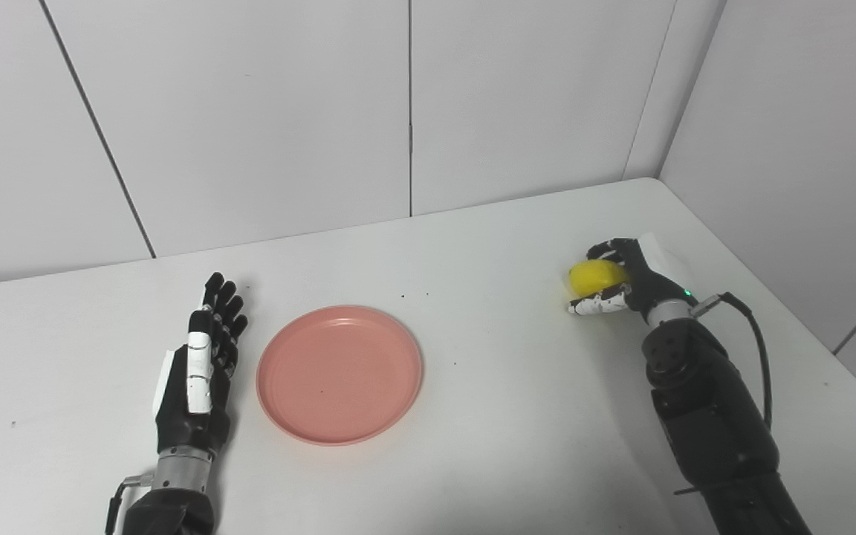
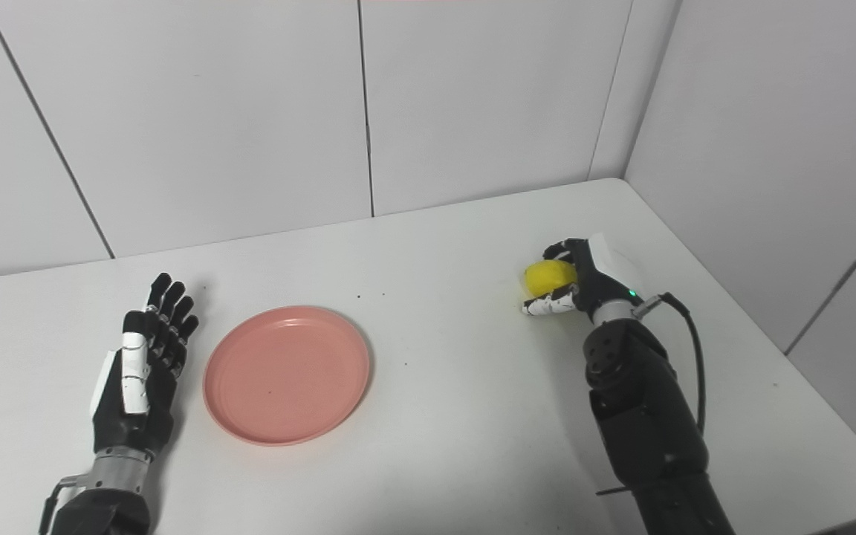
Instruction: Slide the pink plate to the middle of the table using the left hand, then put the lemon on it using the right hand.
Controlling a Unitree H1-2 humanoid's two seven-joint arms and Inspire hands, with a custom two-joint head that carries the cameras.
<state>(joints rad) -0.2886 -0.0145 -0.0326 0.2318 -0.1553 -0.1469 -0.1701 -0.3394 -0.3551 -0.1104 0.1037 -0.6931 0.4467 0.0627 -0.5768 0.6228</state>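
Note:
The pink plate (image 1: 339, 374) lies flat on the white table (image 1: 472, 386), left of the middle. My left hand (image 1: 203, 364) rests just left of the plate, a small gap from its rim, fingers straight and apart, holding nothing. The yellow lemon (image 1: 596, 276) is at the right side of the table, inside my right hand (image 1: 621, 282), whose fingers and thumb are closed around it. I cannot tell whether the lemon still touches the table. In the right eye view the plate (image 2: 287, 374), lemon (image 2: 548, 277), left hand (image 2: 142, 371) and right hand (image 2: 584, 282) show the same.
White wall panels (image 1: 250, 111) stand behind the table and a wall (image 1: 807, 148) runs along its right edge. A black cable (image 1: 755, 349) loops from my right wrist. Bare tabletop lies between the plate and the lemon.

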